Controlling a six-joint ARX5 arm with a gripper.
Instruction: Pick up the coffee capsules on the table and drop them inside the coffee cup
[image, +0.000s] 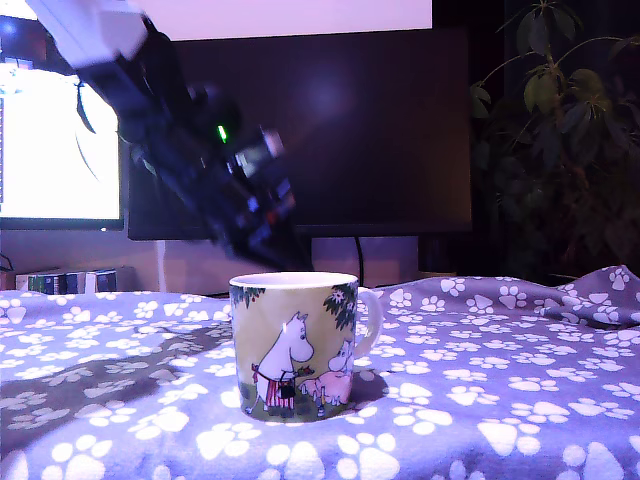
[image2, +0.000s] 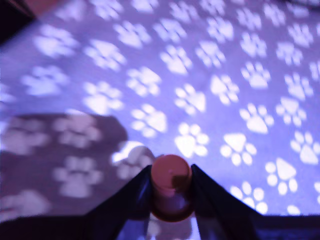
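Mug (image: 298, 345) stands alone on the tabletop (image: 480, 400); cloth around it bare on the exterior view's left, right and front, so passage at surface level is free on those sides. Mug mouth is open upward, nothing over the rim itself. Arm (image: 190, 150) slants down from the exterior view's upper left, its lower end above and behind the rim. Behind: dark monitor (image: 330, 130) and its stand close off the rear; plant (image: 570, 140) at the exterior view's right rear. Cloth rises in a fold (image: 600, 295) at far right. Wrist view: pincer (image2: 171, 192) occupied by a capsule (image2: 171, 185) between the fingers; cloth below bare, no obstacle.
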